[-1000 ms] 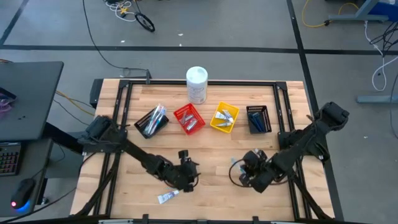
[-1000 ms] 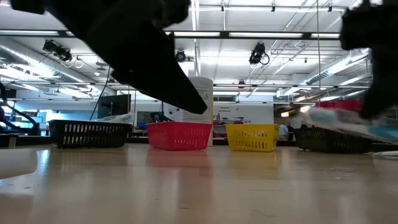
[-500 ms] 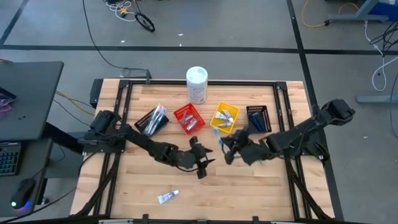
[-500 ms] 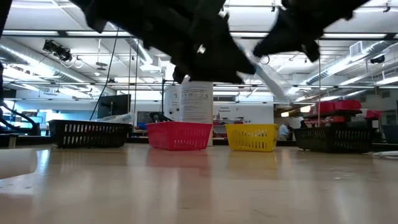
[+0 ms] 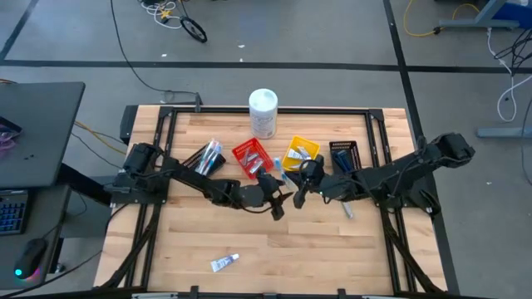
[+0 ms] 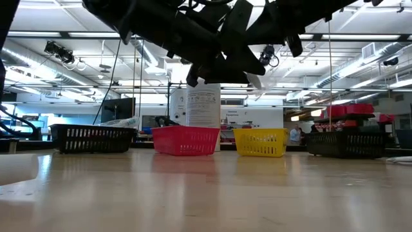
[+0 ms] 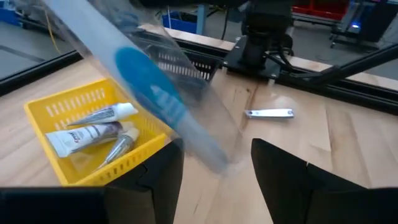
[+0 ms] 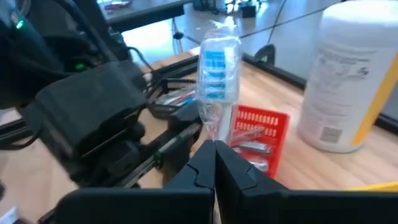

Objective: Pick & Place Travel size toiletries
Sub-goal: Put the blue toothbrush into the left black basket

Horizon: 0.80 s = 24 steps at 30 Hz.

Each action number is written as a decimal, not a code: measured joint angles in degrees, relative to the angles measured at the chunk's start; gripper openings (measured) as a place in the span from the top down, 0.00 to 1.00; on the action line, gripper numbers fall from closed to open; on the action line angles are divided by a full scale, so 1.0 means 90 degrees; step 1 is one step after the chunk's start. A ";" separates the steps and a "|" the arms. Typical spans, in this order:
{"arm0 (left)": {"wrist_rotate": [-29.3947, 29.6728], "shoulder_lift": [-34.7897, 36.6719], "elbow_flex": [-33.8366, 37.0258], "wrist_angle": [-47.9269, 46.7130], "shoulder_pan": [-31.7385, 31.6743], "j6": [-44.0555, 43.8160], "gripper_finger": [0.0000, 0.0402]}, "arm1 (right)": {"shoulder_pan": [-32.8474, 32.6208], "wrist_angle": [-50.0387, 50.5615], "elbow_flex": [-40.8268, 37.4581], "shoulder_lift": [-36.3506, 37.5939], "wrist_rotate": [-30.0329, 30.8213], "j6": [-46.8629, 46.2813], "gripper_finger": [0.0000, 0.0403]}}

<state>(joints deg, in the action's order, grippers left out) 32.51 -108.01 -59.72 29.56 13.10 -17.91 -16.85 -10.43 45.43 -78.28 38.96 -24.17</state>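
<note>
The right gripper (image 8: 214, 150) hangs above the table just in front of the small yellow mesh bin (image 5: 299, 157), on the side nearest the red mesh bin (image 5: 252, 158). Its two dark fingers are pressed together on the lower end of a blue-and-white toothbrush in a clear plastic sleeve (image 8: 217, 71), which stands up from the fingertips, off the table. The left gripper (image 7: 216, 152) has its fingers spread wide beside the same corner of the yellow bin, facing the right gripper. The sleeved toothbrush passes through the gap between them, and I cannot tell whether either finger touches it.

Inside the yellow bin lie several small silvery and white tubes (image 7: 93, 134). A silvery nail clipper (image 5: 347, 209) lies flat on the wooden table (image 5: 332, 249) beyond the yellow bin, next to the right arm. A white-and-blue tube (image 5: 223, 263) lies well away from the yellow bin, near the table's front edge. The tall white cylindrical canister (image 5: 263, 112) stands behind the bins, between the red and the yellow one.
</note>
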 joint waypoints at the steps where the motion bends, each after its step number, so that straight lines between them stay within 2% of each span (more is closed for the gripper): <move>1: 0.0002 0.0000 0.0000 0.0018 -0.0020 0.0008 0.51 | 0.0014 0.0000 0.0000 -0.0002 -0.0060 -0.0019 0.99; 8: -0.0004 0.0000 0.0000 0.0210 -0.0176 0.0238 0.54 | 0.0081 -0.0023 0.0000 -0.0002 -0.0391 -0.0043 0.99; 19: -0.0093 0.0000 0.0005 0.0241 -0.0267 0.0177 0.91 | 0.0078 0.0062 0.0000 0.0000 -0.0413 -0.0043 0.99; 24: -0.0112 0.0000 0.0005 0.0144 -0.0269 0.0233 0.93 | 0.0079 0.0287 0.0005 0.0002 -0.0449 -0.0044 0.99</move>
<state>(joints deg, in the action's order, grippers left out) 31.50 -108.01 -59.68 30.86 10.67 -15.81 -16.14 -7.85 45.47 -78.26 34.92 -24.57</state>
